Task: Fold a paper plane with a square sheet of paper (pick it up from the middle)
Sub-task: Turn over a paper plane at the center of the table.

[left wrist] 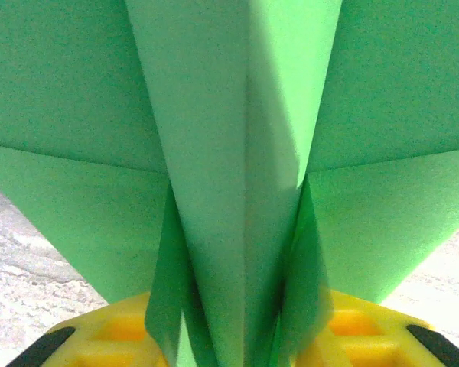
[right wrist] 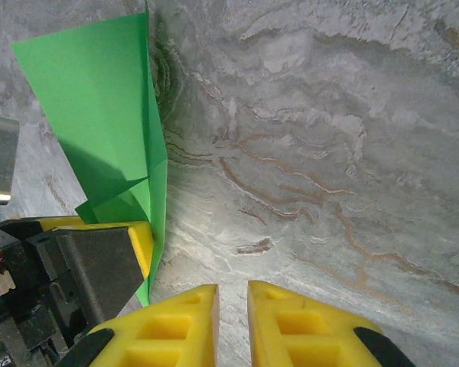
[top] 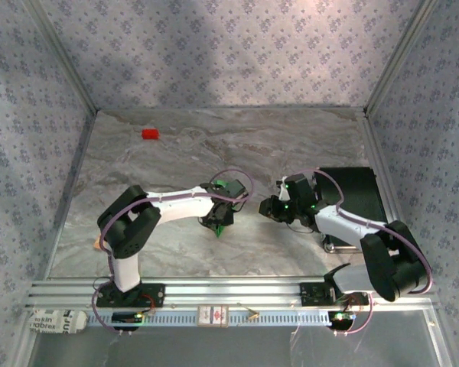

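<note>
Paper plane point(left wrist: 237, 153) ridge sits btw L gripper point(left wrist: 237, 340) fingers, touching both; can't tell if clamped or loose.

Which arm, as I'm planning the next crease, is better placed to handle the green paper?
Left, probably: the green paper stands between the fingers of the left gripper, while the right gripper hangs beside it, nearly closed on nothing.

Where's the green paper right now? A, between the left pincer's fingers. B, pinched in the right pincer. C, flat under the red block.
A: in the left wrist view the folded green paper stands between the yellow fingers of the left pincer, while the right pincer has nothing in it.
</note>
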